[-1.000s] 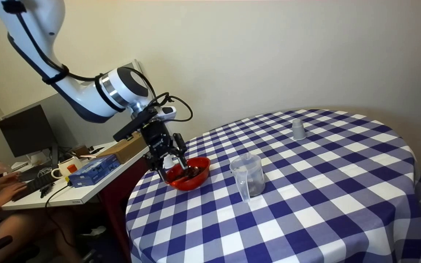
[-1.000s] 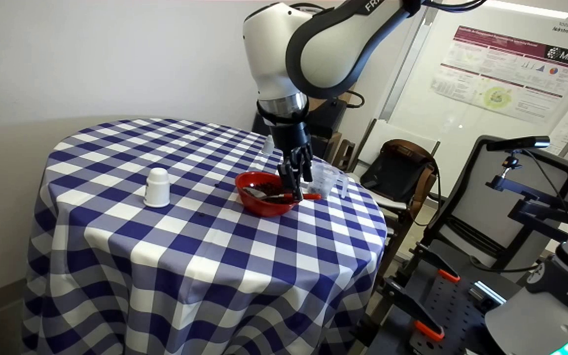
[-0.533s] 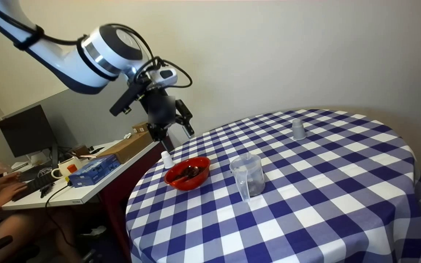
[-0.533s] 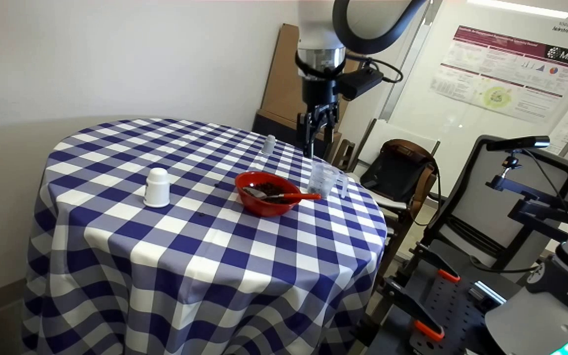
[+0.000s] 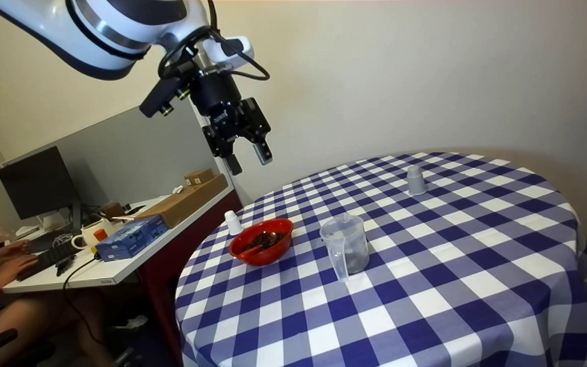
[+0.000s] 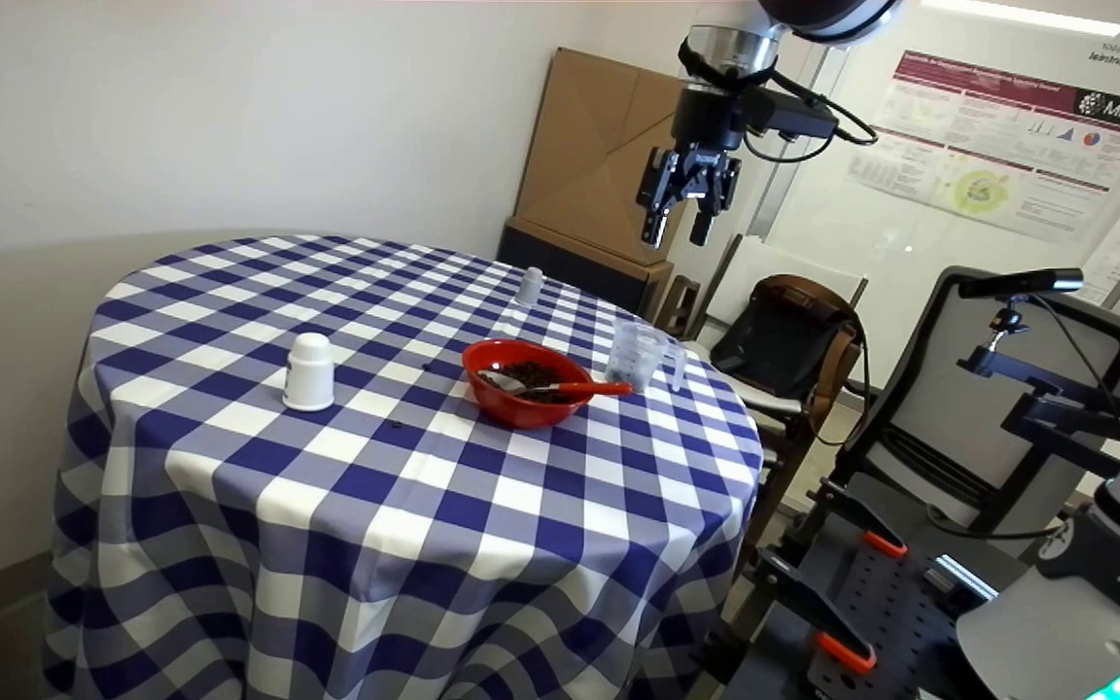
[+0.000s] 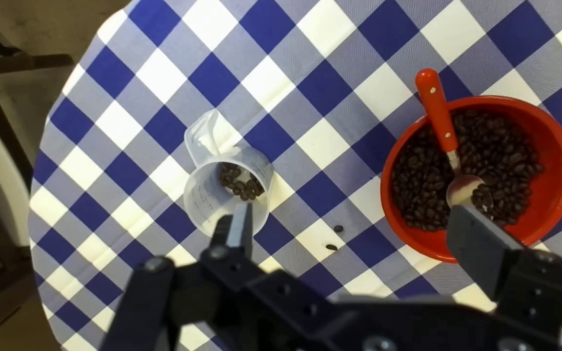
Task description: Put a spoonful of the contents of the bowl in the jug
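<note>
In an exterior view the red-handled spoon [image 6: 594, 387] was seen laid nearly level in the red bowl [image 7: 556, 195], its handle pointed to the right and carried out over the rim. In the wrist view its long axis was directed from top to bottom with a slight slant, handle end uppermost, and its head was set on the dark beans [image 7: 500, 151], a few of them borne on it. The bowl was set upright on the checked tablecloth [image 7: 325, 141]. Near it, apart, the clear jug [image 7: 198, 204] was stood upright, its handle turned to the upper left in the wrist view; beans were contained in it, and two stray ones were seen on the cloth between the vessels. The gripper [image 6: 677, 236] was held high above the cloth, its fingers [image 7: 481, 248] pointed down and spread well apart. "Mila" could be read on a wall poster [image 6: 1007, 146], and "FRAN", cut off at the edge of view, on the robot's base [image 6: 1036, 622]. The lettering on the gripper and the marks on the jug's wall were too small to be made out.
</note>
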Robot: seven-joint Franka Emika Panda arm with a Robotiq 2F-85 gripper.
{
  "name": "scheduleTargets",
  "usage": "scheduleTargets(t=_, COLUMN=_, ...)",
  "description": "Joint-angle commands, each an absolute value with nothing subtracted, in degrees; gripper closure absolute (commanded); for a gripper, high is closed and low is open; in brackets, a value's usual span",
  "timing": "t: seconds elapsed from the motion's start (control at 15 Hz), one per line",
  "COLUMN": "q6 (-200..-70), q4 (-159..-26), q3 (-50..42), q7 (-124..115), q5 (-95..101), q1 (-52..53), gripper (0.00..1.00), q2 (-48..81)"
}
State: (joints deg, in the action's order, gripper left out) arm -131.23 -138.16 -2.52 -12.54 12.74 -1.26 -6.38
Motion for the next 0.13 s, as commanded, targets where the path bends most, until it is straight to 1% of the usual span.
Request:
scheduleTargets(t=0.0, q6=-131.1, q4=-138.1, q3=-1.8, q7=-12.4, q5=12.6, q1=-1.9, gripper=0.0, q2=-6.1)
scheduleTargets(t=0.07, q6=-131.1, q4=-138.1, q3=-1.5, q7=-12.5, q5=12.6, q1=-1.7, gripper=0.0, q2=-5.8)
